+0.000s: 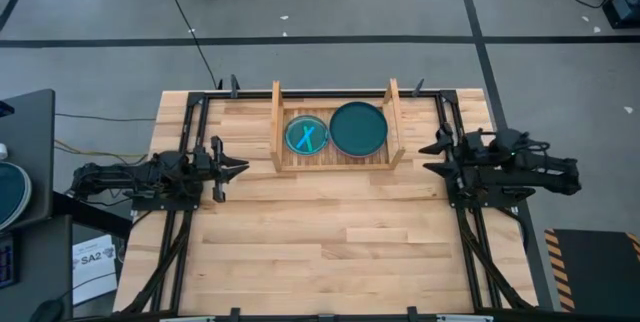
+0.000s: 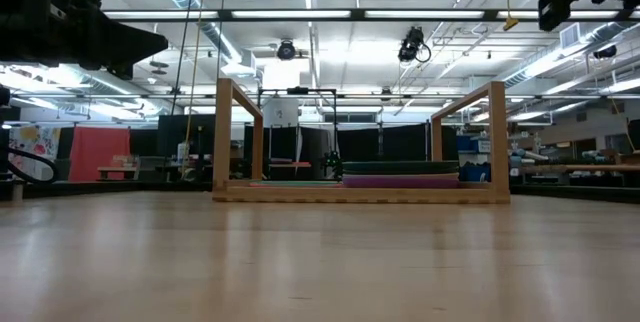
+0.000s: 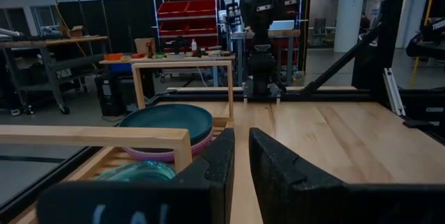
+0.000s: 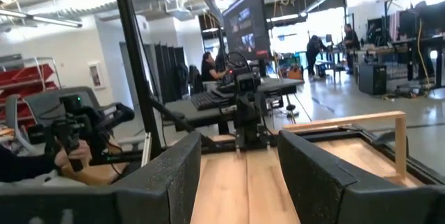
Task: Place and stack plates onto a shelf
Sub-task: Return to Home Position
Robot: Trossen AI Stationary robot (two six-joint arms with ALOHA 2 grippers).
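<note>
The wooden shelf [image 1: 338, 134] stands at the table's far middle. On its slats lie a translucent cyan plate [image 1: 306, 136] on the left and a dark green-teal plate [image 1: 358, 128] on the right, which tops a stack with pink and purple rims showing under it [image 3: 165, 153]. In the low view the stack [image 2: 400, 174] sits between the side boards. My left gripper [image 1: 238, 169] is open and empty at the table's left, level with the shelf. My right gripper [image 1: 428, 157] is open and empty at the right of the shelf.
The butcher-block tabletop [image 1: 330, 232] spreads in front of the shelf, between the arms. Dark frame rails [image 1: 180, 212] run along the table's left and right sides. People sit and stand at desks beyond the table in the right wrist view [image 4: 208, 64].
</note>
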